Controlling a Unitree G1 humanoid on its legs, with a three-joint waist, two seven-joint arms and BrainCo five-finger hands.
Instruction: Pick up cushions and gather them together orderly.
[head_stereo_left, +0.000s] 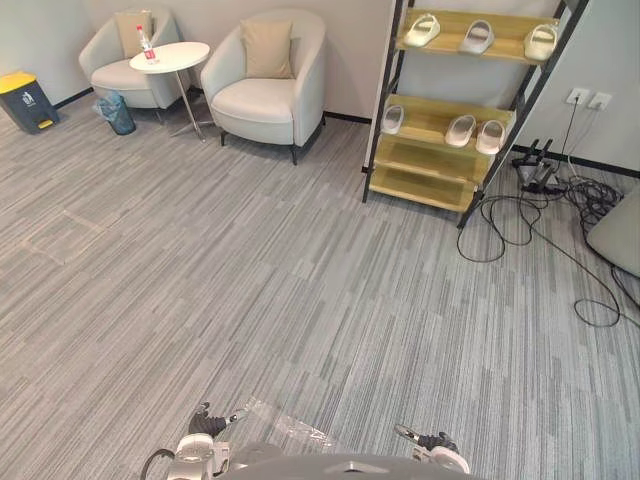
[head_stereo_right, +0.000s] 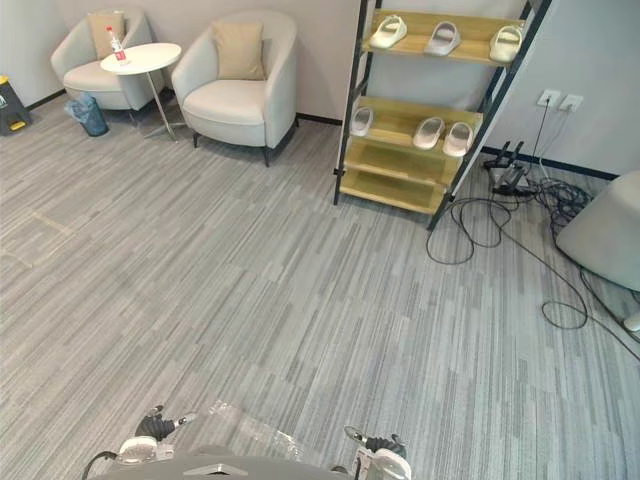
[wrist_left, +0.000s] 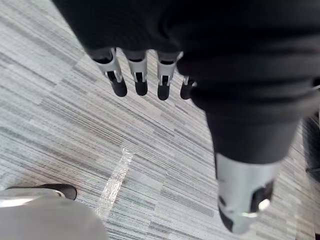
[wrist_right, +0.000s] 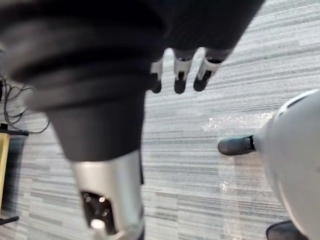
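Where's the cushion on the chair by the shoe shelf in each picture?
Left eye view: cushion upper left, on the armchair.
Right eye view: cushion further left, same armchair.
Left wrist view: carpet beneath the left hand.
Right wrist view: carpet beneath the right hand.
Landmark: round white table beside the armchair.

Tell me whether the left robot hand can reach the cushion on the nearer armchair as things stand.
Probably not. The left robot hand hangs low by the robot; the cushion leans in the nearer armchair, far across the carpet. Nothing blocks the way, only distance.
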